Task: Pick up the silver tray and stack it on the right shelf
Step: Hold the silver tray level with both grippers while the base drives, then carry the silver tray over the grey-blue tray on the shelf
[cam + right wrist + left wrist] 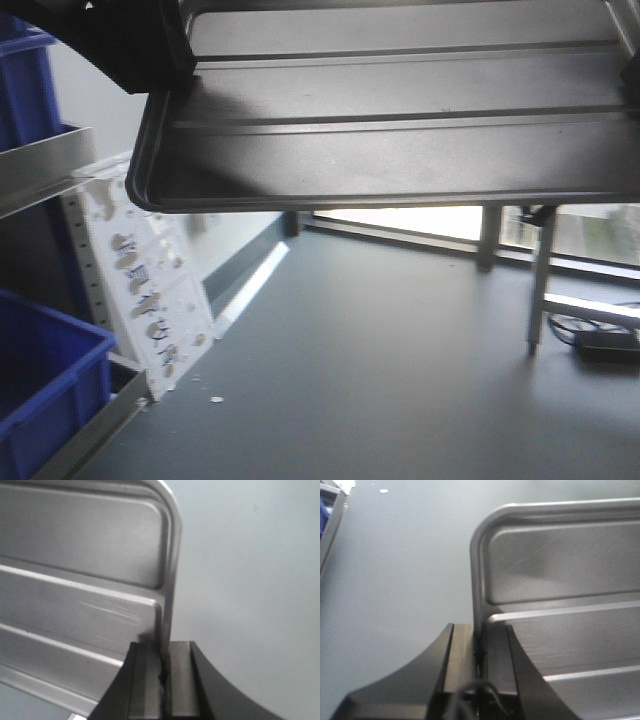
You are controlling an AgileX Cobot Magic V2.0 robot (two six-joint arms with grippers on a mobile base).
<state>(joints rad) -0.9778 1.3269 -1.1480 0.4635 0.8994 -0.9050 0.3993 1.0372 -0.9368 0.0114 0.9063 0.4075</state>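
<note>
Left gripper [481, 647] and right gripper [164, 655], both clamped on silver tray [560, 575] edges.

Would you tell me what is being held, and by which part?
The silver tray, its rim clamped at opposite ends by the left jaws and the right jaws.

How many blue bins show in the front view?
2. The upper blue bin is at the top left edge, the lower blue bin at bottom left. Others may be hidden off-frame.
</note>
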